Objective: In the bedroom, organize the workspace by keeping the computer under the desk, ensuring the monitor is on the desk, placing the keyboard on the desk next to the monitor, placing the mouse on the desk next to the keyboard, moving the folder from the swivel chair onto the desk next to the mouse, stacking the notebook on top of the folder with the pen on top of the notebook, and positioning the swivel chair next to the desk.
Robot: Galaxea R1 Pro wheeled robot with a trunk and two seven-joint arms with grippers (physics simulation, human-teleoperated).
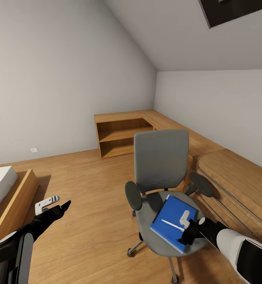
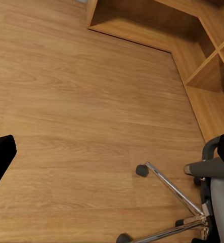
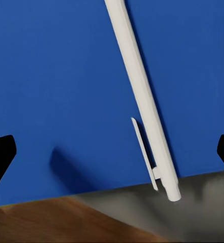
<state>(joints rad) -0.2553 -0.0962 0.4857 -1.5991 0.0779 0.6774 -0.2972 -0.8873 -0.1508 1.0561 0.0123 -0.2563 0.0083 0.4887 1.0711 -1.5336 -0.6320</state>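
The swivel chair (image 1: 161, 157), with grey back and seat, stands on the wooden floor in the head view; its chrome base (image 2: 175, 192) appears in the left wrist view. On its seat lies a flat blue item (image 1: 171, 221), (image 3: 56, 76); I cannot tell whether it is the folder or the notebook. The thin white pen (image 1: 171, 224), (image 3: 142, 101) lies on top of it. My right gripper (image 1: 184, 227), (image 3: 112, 152) is open just over the pen, with a finger on either side. My left gripper (image 1: 55, 203) hangs open over the bare floor, left of the chair.
A low light-wooden shelf unit (image 1: 123, 136) runs along the far walls into the corner. A wooden dresser with long bar handles (image 1: 229, 185) stands right of the chair. A bed on a wooden frame (image 1: 8, 193) is at the left. Open floor (image 1: 91, 189) lies between the bed and the chair.
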